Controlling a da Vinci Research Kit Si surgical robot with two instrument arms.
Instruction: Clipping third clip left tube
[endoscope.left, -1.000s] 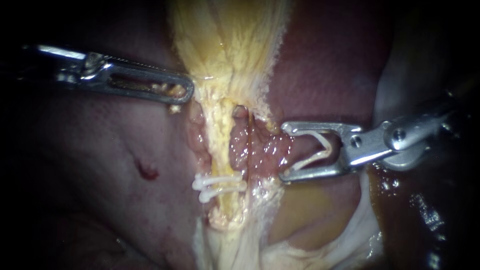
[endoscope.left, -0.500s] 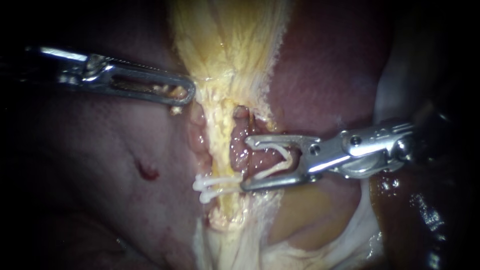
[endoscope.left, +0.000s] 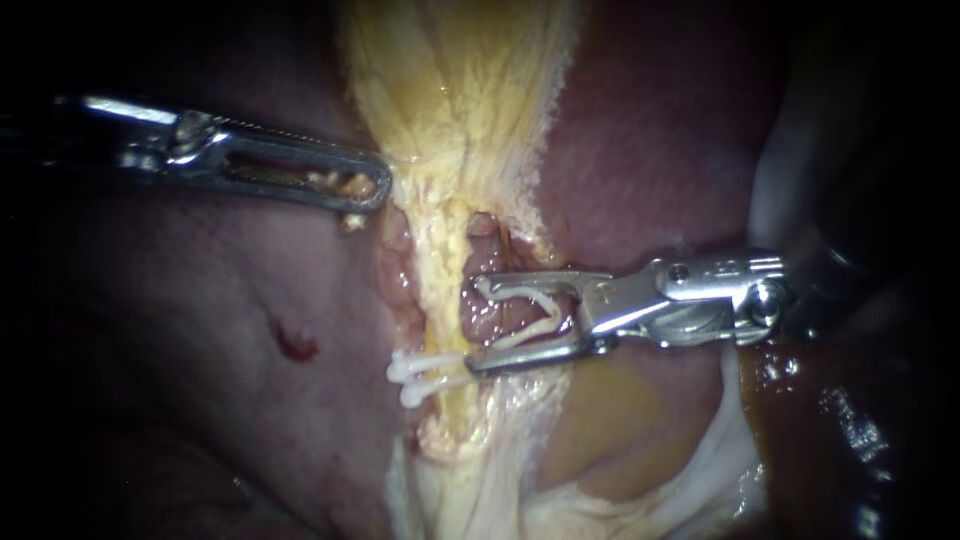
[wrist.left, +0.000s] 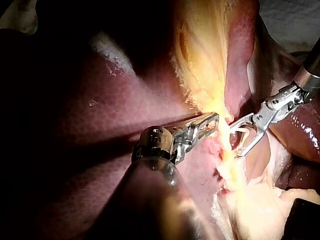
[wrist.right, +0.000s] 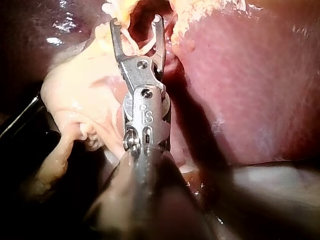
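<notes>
Right instrument (endoscope.left: 474, 325) is sitting with its jaws spread wide, cradling an open white clip (endoscope.left: 510, 292), one leg lying along each jaw. Tips are pointing left at the left tube (endoscope.left: 440, 300), the pale yellow strand running near-to-far down the middle of the dissected gap. They aren't straddling it yet; they're hanging over the pink tissue (endoscope.left: 500, 310) just right of it. Lower jaw tip is sitting just beside the two placed clips (endoscope.left: 425, 370), which are crossing the tube at its near end, and I can't tell if it's touching them. Left instrument (endoscope.left: 372, 188) is lying far left, jaws closed together. As I'm reading it, they're pinching the edge of the yellow tissue (endoscope.left: 450, 90) fanning out on the far side, probably putting the tube under stretch. Liver (endoscope.left: 200, 300) is lying dark red on both sides. Handling call: the tube is looking soft, wet and thin, likely easy to tear, so no dragging on it with the jaws. I'm judging the clip should be going on farther along than the placed pair, with a gap between. Jaws should be fully past the tube's left edge and square across it before squeezing. Risks I'm seeing: trapping pink tissue, snagging the placed clips, or the slick tube sliding out of the open clip.
</notes>
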